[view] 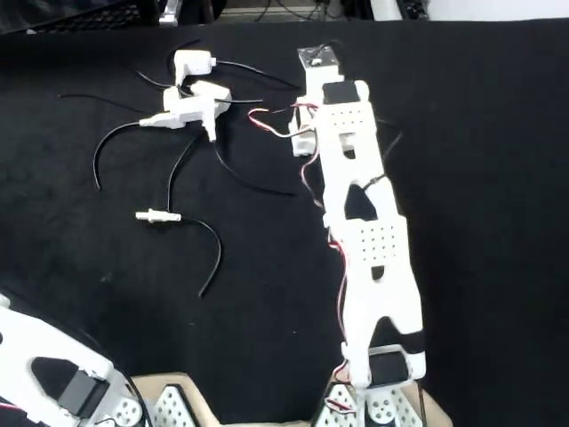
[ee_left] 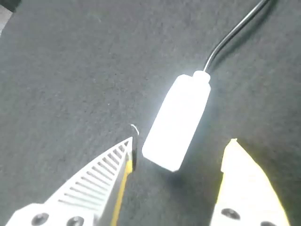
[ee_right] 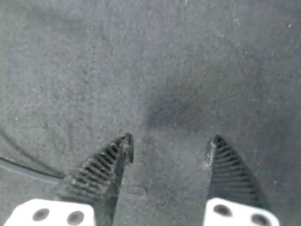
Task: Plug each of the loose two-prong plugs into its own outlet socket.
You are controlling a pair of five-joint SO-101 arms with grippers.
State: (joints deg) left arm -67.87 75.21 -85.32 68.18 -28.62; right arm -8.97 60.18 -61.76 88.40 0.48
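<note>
Between the tips of the left gripper (ee_left: 181, 140): a white rectangular plastic plug body (ee_left: 178, 122), flat on the black cloth table (ee_left: 70, 70). Its thin black cord (ee_left: 230, 37) leaves from the far end. The jaws stand apart, one on each side of the near end, neither touching.

To do it well:
- Centre first, then lower until the tips bracket the long sides.
- Close squarely; a skewed pinch would likely spin it.
- Keep off the cord.
- Prongs hidden; check the facing before carrying.

Right gripper (ee_right: 170, 137) spread apart over bare cloth. A cluster of white outlet blocks (view: 191, 107) sits toward the table's far side.
</note>
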